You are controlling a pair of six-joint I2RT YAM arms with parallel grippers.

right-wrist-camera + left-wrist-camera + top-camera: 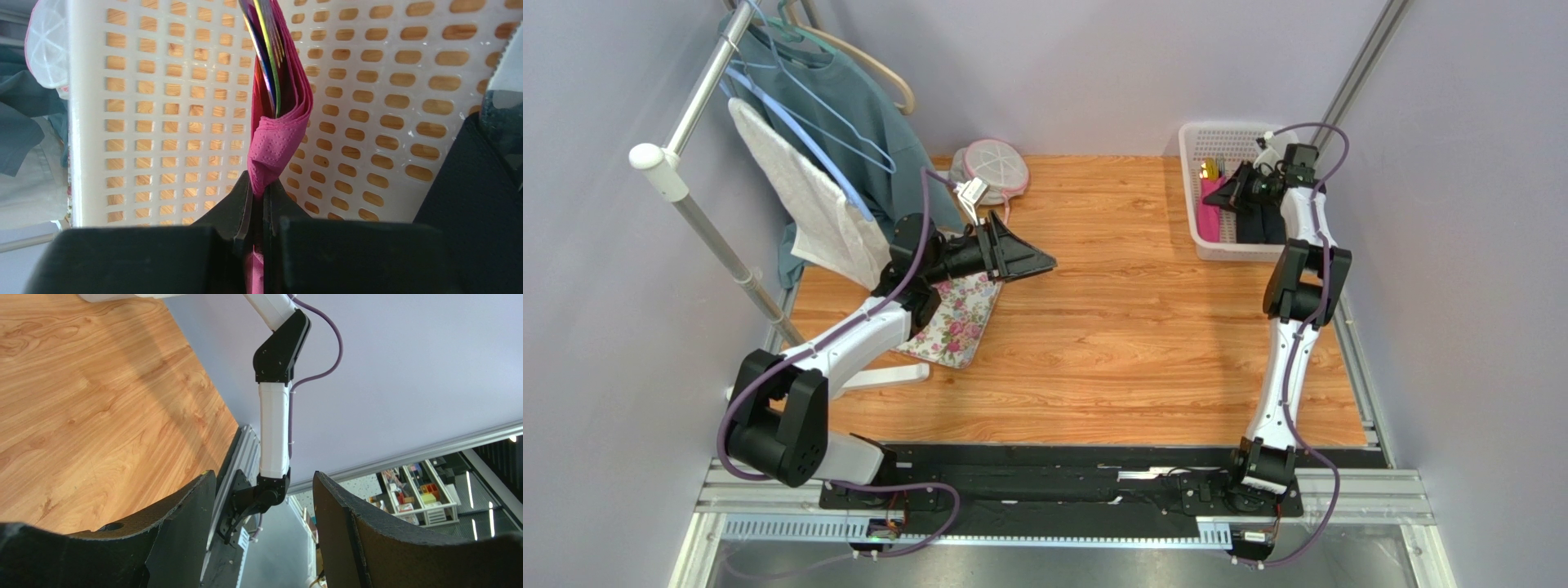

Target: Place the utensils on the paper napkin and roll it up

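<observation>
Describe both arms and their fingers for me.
Both look alike: the left arm and right arm have white links, black joint housings and purple cables looped alongside. Their fingers are matte black, broad and tapering. No markings visible.

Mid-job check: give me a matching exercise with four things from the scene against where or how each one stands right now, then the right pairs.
Things:
1. left tool
2. right tool
3. paper napkin
4. floral cloth

States:
A. pink, folded, pinched at one end, inside the white basket
B. lying flat on the table, at its left side
C. open, holding nothing
D. shut on thin paper

Pairs: 1-C, 2-D, 3-A, 4-B
</observation>
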